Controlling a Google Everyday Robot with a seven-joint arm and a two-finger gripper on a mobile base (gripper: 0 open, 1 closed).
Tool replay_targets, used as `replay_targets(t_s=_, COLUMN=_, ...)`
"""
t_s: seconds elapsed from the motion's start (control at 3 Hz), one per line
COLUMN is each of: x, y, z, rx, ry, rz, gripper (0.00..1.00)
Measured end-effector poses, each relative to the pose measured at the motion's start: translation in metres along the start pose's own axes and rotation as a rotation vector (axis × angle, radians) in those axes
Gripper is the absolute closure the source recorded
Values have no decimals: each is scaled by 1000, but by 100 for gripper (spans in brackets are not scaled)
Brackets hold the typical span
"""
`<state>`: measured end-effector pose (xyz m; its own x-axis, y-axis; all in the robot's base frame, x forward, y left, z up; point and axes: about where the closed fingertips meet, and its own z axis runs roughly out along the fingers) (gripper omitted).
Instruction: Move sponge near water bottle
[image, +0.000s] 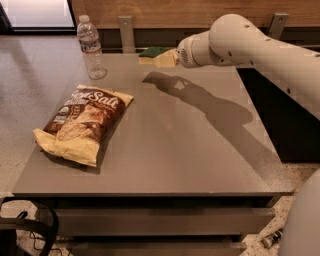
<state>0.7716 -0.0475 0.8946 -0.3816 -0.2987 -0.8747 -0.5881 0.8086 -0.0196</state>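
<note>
The clear water bottle (91, 47) with a white cap stands upright at the table's far left corner. The sponge (151, 53), dark green top over pale yellow foam, is held in the air above the far edge of the table, right of the bottle. My gripper (162, 58) is shut on the sponge, its pale fingers at the end of the white arm that reaches in from the right. The sponge and gripper cast a shadow on the tabletop below them.
A brown and yellow chip bag (82, 123) lies flat on the left side of the grey table (190, 155). A wooden wall runs behind the table. A dark cabinet stands to the right. Cables lie on the floor at the lower left.
</note>
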Motion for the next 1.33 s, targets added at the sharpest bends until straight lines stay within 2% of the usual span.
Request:
replay_targets(t_s=0.67, x=-1, y=42, z=61, rx=-150, ry=-22, rz=32, gripper=100)
replay_targets(t_s=1.0, x=0, y=48, z=69, rx=-170, ry=-20, rz=36, gripper=90)
replay_targets(t_s=1.33, x=1, y=50, z=71, rx=-174, ry=-18, rz=35, gripper=67)
